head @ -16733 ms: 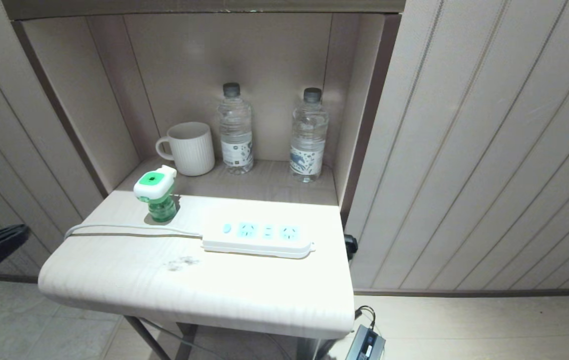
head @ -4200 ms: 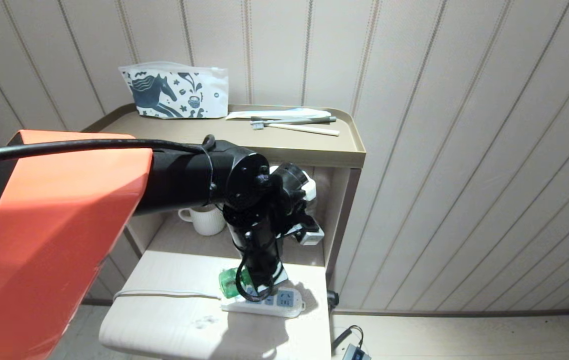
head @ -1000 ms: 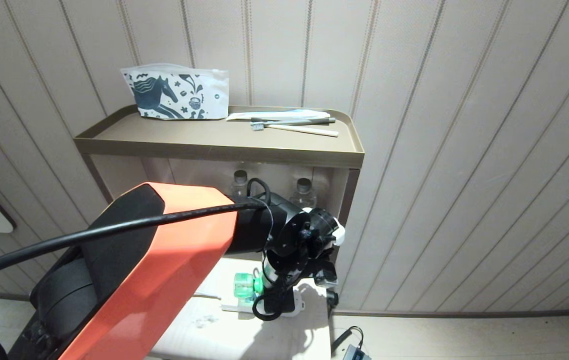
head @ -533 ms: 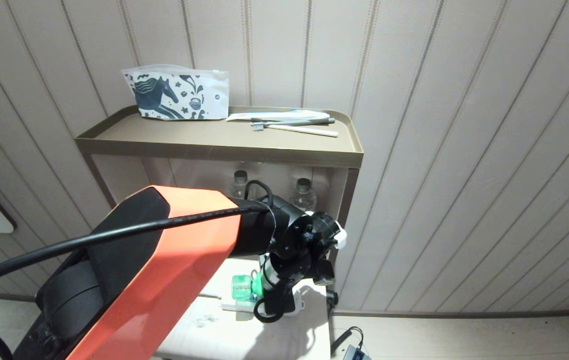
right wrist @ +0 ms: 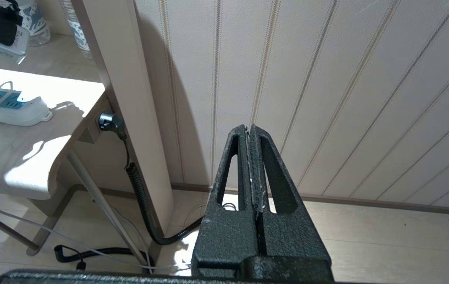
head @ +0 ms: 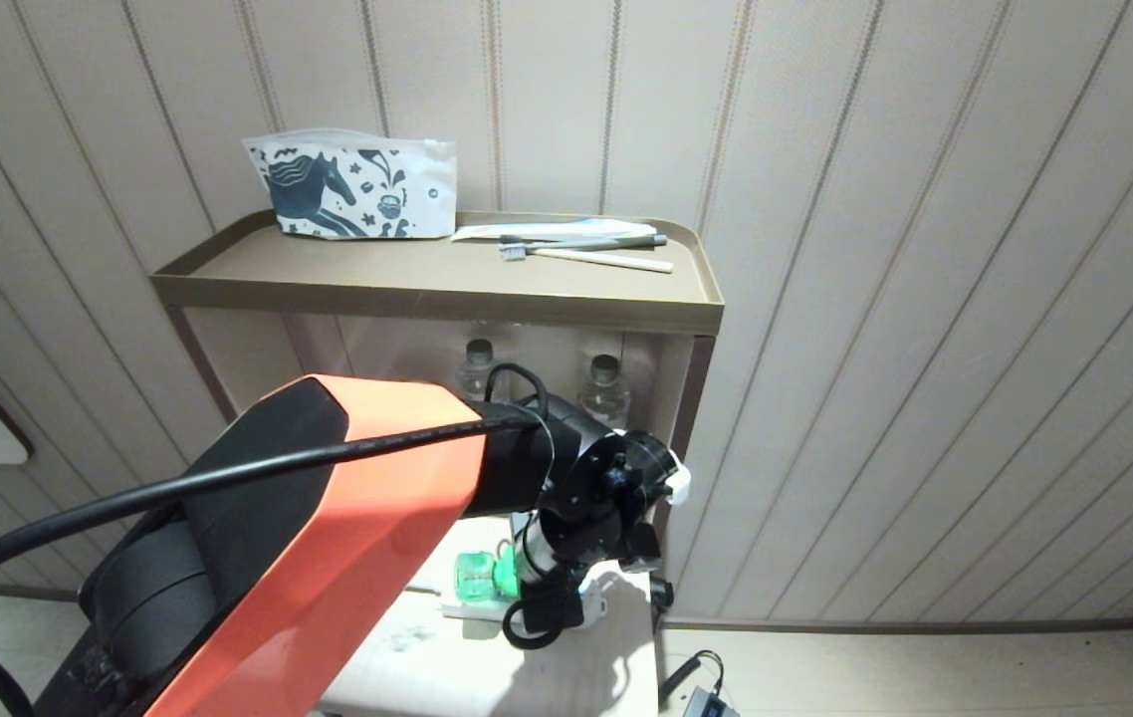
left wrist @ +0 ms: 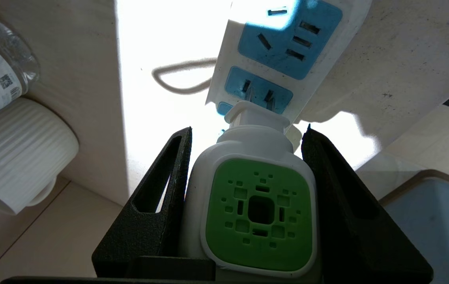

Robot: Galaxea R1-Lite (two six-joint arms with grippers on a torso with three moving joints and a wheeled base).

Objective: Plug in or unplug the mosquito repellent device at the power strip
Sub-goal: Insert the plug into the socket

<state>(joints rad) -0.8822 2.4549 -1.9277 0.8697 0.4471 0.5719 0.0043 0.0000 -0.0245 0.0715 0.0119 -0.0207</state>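
Gripping device (left wrist: 254,197), prongs at strip (left wrist: 287,43).

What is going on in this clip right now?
The left pincer is shut on the green mosquito repellent device and holds it at the white power strip on the small table. Its two plug prongs are at a blue socket, metal still showing, so it is not fully seated. The right pincer is shut and idle, off to the side by the wall.
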